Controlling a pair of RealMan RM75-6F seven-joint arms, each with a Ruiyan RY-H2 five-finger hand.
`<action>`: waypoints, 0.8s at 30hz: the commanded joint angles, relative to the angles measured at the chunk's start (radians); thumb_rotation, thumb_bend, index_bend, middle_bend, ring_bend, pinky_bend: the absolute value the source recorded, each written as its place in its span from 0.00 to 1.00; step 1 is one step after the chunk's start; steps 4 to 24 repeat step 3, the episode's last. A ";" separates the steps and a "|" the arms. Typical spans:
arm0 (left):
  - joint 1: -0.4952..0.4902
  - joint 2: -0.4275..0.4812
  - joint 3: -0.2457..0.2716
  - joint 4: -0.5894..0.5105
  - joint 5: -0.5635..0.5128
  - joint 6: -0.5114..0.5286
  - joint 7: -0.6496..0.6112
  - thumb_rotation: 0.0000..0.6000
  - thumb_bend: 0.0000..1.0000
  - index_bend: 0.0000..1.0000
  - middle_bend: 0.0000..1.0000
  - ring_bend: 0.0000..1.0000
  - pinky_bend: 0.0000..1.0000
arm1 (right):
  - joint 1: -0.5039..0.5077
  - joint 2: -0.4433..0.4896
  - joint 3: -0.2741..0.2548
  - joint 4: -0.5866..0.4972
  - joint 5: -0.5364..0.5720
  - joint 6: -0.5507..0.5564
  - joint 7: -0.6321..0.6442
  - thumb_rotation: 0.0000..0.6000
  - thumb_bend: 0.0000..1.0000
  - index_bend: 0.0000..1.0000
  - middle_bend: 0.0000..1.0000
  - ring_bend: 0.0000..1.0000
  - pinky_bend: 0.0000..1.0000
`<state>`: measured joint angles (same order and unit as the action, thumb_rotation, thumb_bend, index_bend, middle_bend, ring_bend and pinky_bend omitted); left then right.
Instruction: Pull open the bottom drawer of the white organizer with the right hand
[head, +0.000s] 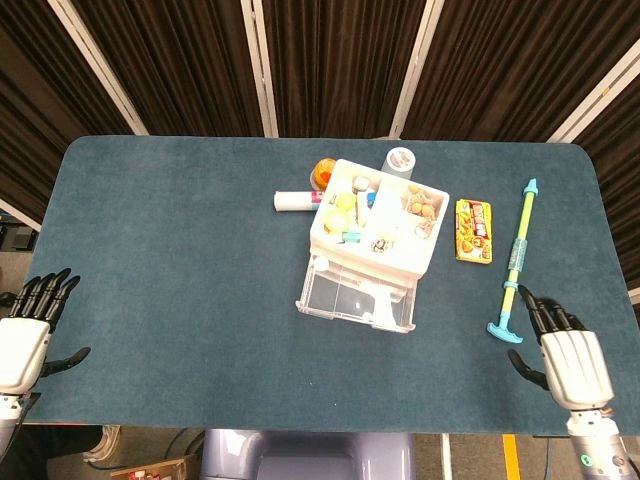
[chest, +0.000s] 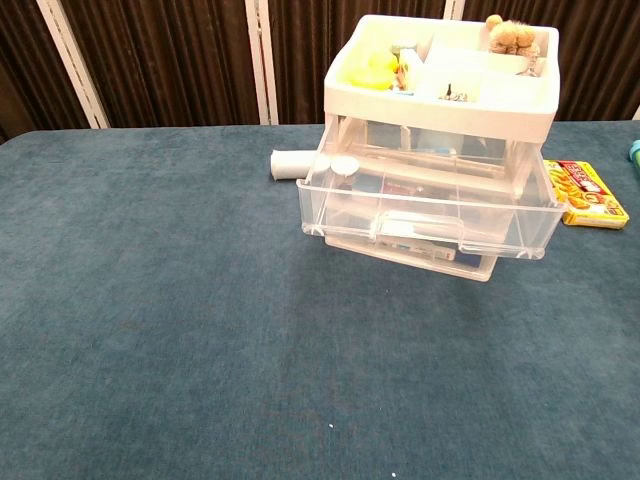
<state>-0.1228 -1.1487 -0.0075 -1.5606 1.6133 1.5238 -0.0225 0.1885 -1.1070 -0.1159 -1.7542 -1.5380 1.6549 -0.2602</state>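
The white organizer (head: 378, 232) stands right of the table's middle, its top tray full of small items. In the chest view the organizer (chest: 440, 95) has a clear drawer (chest: 430, 222) pulled well out toward me. A lower clear front (chest: 410, 255) shows beneath it, less far out. The pulled-out drawer (head: 357, 298) also shows in the head view. My right hand (head: 570, 365) hovers open at the table's near right corner, far from the drawer, holding nothing. My left hand (head: 25, 340) is open over the table's left edge. Neither hand appears in the chest view.
A yellow snack packet (head: 474, 231) (chest: 585, 193) lies right of the organizer. A blue and yellow pump toy (head: 514, 262) lies further right, its handle close to my right hand. A white tube (head: 295, 201), an orange object (head: 322, 172) and a lidded jar (head: 400, 160) sit behind the organizer.
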 joint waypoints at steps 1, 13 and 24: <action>-0.002 0.001 0.001 0.001 -0.005 -0.008 0.007 1.00 0.04 0.00 0.00 0.00 0.03 | -0.040 -0.008 -0.020 0.100 -0.055 0.007 0.011 1.00 0.19 0.00 0.00 0.00 0.09; -0.003 0.003 0.000 -0.002 -0.005 -0.009 0.008 1.00 0.04 0.00 0.00 0.00 0.03 | -0.047 -0.017 -0.015 0.119 -0.060 0.007 0.005 1.00 0.19 0.00 0.00 0.00 0.08; -0.003 0.003 0.000 -0.002 -0.005 -0.009 0.008 1.00 0.04 0.00 0.00 0.00 0.03 | -0.047 -0.017 -0.015 0.119 -0.060 0.007 0.005 1.00 0.19 0.00 0.00 0.00 0.08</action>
